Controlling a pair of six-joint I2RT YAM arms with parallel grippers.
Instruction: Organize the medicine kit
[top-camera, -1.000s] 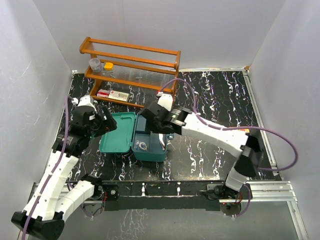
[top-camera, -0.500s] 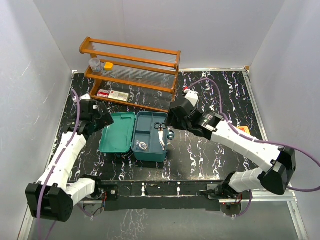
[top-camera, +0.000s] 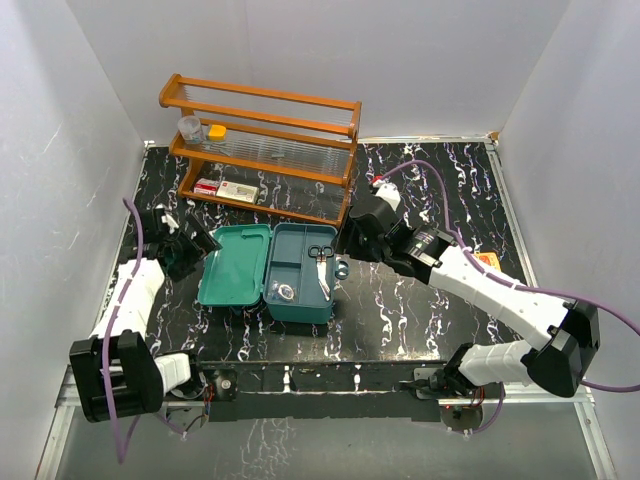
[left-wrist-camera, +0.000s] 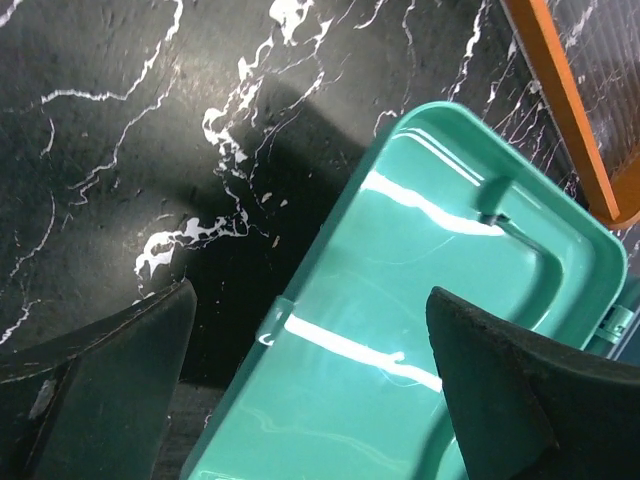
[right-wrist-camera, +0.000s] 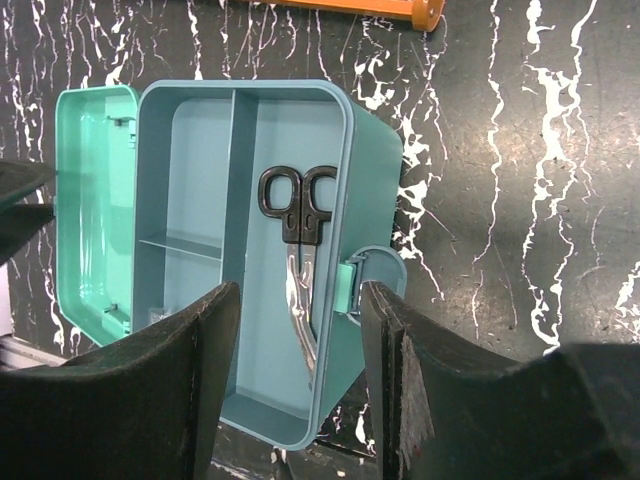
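Top external view has the medicine kit (top-camera: 300, 310) lying open on the black marble table (top-camera: 440, 190), just in front of the wooden rack (top-camera: 262, 150) and between the two arms. Its lid (top-camera: 236, 265) is folded flat to the left; the divided base sits to the right with black-handled scissors (top-camera: 320, 268) in the right-hand compartment and a small item, too small to name, in a near one.

The left gripper (top-camera: 190, 248) hovers just beside the lid's outer edge. Its wrist view shows the fingers (left-wrist-camera: 120, 380) spread wide with nothing between them, only the lid's glossy inside below. The right gripper (top-camera: 350, 240) hangs just off the base's right side, above the small front latch (right-wrist-camera: 375, 270). Its fingers (right-wrist-camera: 190, 390) stand apart and empty, framing the scissors from above.

The box looks like thin, stiff moulded plastic, so it is probably light and will likely skid on the smooth tabletop if pushed from one side. Its shiny walls should be slippery under the pads. The best hold for closing seems to be the lid's free outer rim, pinched across its thin wall and swung over on the hinge while the other claw steadies the base. The latch tab looks small and delicate, better pressed than gripped.
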